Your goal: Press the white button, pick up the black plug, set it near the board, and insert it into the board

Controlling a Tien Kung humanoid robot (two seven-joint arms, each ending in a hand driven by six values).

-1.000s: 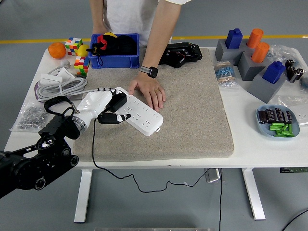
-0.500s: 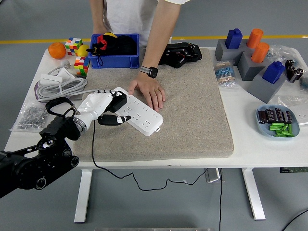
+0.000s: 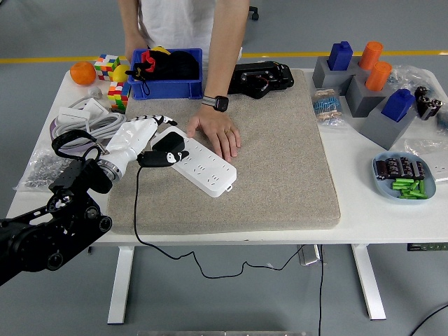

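Note:
A white power strip [image 3: 208,168] lies at an angle on the grey mat [image 3: 280,161]. The black plug [image 3: 169,142] sits on the strip's left end, and its black cable [image 3: 135,203] runs down over the table's near edge. My left hand [image 3: 143,140], white with black fingertips, is just left of the plug. Its fingers [image 3: 159,121] are spread above the plug and the thumb lies below it, not closed on it. A person's hand [image 3: 218,134] rests flat at the strip's far side, touching it.
A blue bin [image 3: 143,89] with dark items stands at the back left, beside coloured cubes [image 3: 108,66] and an orange [image 3: 82,73]. White cables [image 3: 84,124] and a bag of screws [image 3: 42,168] lie left. Grey blocks [image 3: 364,91] and a blue dish [image 3: 402,178] are right.
My left hand has drawn back to the left and up, and its fingers have lifted off the black plug. The plug stays on the strip's left end. The person's hand has not moved.

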